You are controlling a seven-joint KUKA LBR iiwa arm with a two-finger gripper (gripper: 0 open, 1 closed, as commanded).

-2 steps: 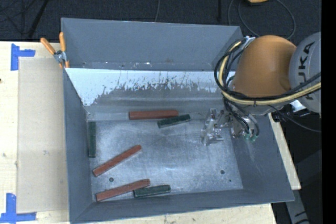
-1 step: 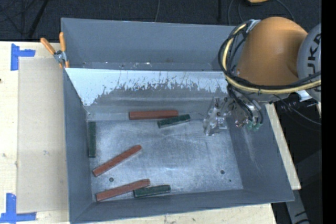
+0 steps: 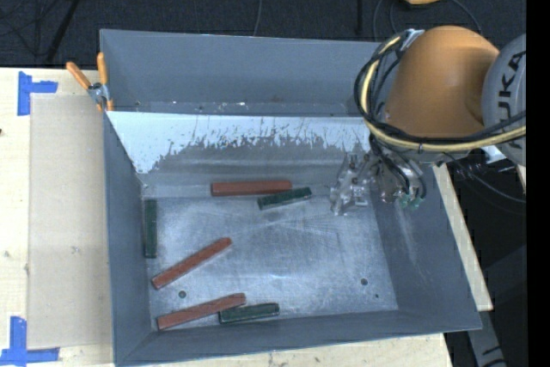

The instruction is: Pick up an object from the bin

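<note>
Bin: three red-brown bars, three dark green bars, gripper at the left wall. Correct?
Wrong on one point: the gripper is at the right side of the bin, not at the left wall. It is just right of the short dark green bar near the back. The counts hold: three red-brown bars, three dark green. The camera view shows it.

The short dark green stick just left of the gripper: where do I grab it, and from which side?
Probably its right half, from straight above, closing across the narrow width. The dark green stick lies flat, long and thin, and its left end sits close to the red-brown stick, so that end looks crowded. The gripper is just to its right.
</note>
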